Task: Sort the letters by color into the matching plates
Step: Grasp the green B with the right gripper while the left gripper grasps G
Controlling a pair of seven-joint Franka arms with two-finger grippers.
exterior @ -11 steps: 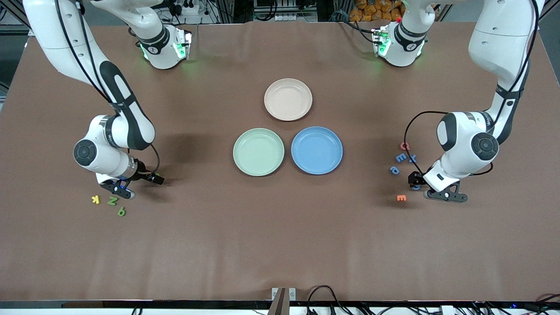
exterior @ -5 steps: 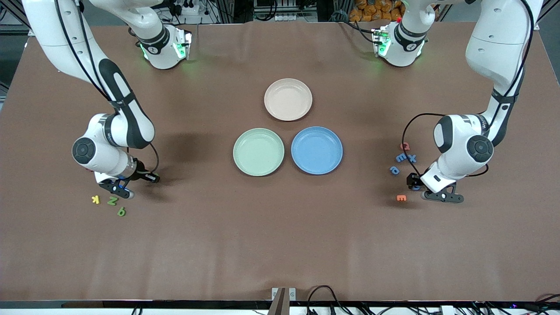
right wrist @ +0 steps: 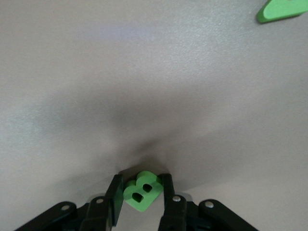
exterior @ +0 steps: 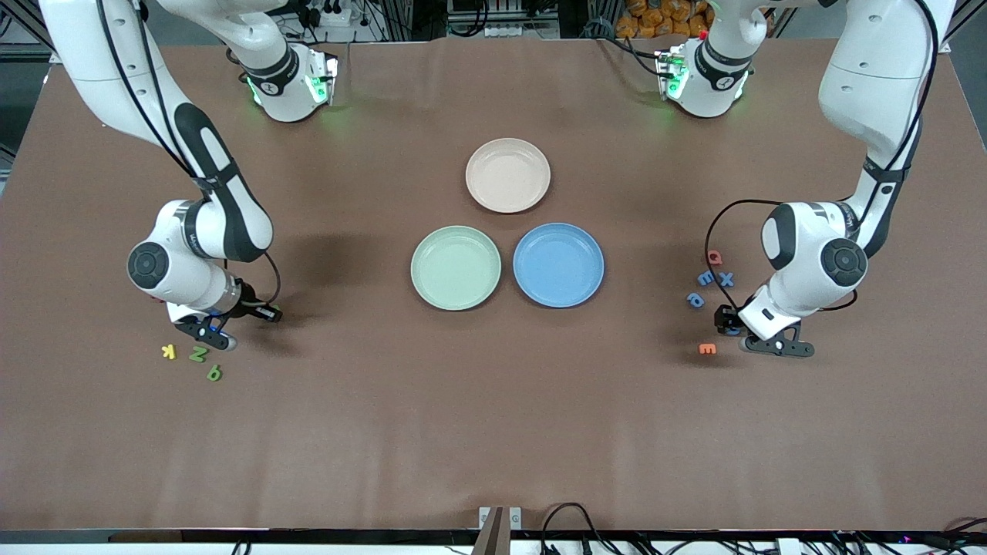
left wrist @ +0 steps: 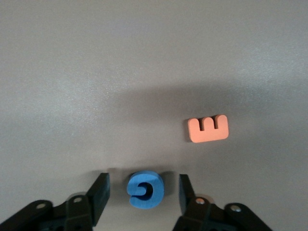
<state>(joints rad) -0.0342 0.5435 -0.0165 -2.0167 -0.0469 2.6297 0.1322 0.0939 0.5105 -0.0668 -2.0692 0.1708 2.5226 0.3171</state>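
Both pincers are down at the table. My right gripper [right wrist: 139, 195] has its fingers pressed against a small chunky green letter B [right wrist: 142, 190]; my left gripper [left wrist: 143, 195] stands partly open around a round blue letter [left wrist: 145, 189], gaps on both sides, not gripped yet. A flat orange letter E [left wrist: 208, 130] lies just beside it. Three round matte plates, pale mint green [exterior: 456, 267], medium blue [exterior: 558, 264] and beige-pink [exterior: 508, 175], hold nothing, so I judge sorting barely begun: green letters [exterior: 205, 362] and blue ones [exterior: 709, 285] remain loose at either end. Since a second ago the right jaws have closed in and the left have narrowed.
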